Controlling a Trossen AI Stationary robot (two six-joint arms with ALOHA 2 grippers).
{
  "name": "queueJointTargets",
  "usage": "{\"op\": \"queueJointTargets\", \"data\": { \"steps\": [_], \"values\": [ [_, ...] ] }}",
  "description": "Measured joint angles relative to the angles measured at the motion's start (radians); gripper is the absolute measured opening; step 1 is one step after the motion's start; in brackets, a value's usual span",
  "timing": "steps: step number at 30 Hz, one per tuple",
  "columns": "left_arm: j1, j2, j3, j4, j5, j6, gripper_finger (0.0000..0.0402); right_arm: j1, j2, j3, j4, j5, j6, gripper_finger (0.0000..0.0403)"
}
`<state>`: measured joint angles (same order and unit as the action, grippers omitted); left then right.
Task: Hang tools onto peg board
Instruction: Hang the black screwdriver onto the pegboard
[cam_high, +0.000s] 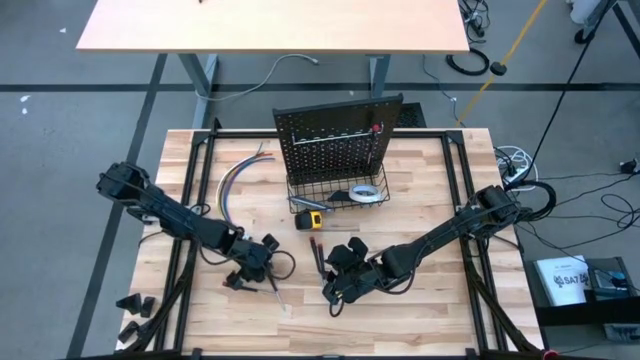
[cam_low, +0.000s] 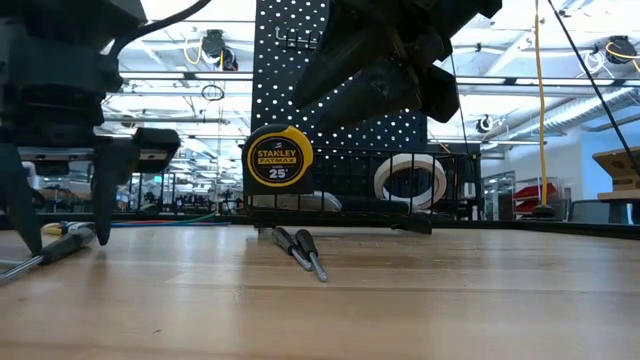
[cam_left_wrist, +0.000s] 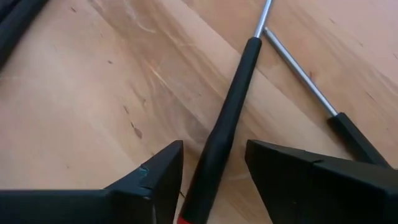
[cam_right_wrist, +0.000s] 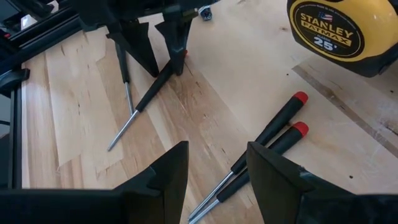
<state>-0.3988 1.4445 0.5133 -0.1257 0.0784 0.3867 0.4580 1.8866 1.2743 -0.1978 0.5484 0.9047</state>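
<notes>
From above, the peg board (cam_high: 335, 140) stands upright at the far middle of the tabletop (cam_high: 420, 290), its wire basket (cam_high: 340, 195) holding the white tape roll (cam_high: 368, 193), with the tape measure (cam_high: 312, 220) just in front. At table height, 2 screwdrivers (cam_low: 300, 250) lie side by side before the tape measure. The left tool (cam_left_wrist: 214, 177) straddles 1 screwdriver's handle (cam_left_wrist: 227, 118), jaws apart. The right tool (cam_right_wrist: 217, 171) hovers partly open above that pair of red-ended screwdrivers.
</notes>
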Motion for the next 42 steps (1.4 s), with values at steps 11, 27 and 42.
{"op": "queueJointTargets", "data": {
  "steps": [11, 27, 42],
  "values": [
    [-0.014, 0.011, 0.038, -0.049, -0.014, 0.022, 0.0042, 0.009, 0.0, 0.0, 0.0, -0.029, 0.017, 0.0155],
    [-0.178, 0.013, 0.306, -0.229, -0.329, 0.254, 0.0044, 0.015, 0.0, -0.001, 0.199, -0.027, 0.052, 0.0155],
    [-0.219, 0.013, 0.385, -0.196, -0.742, 0.565, 0.0048, -0.011, 0.089, 0.0, 0.404, -0.111, 0.079, 0.0174]
  ]
}}
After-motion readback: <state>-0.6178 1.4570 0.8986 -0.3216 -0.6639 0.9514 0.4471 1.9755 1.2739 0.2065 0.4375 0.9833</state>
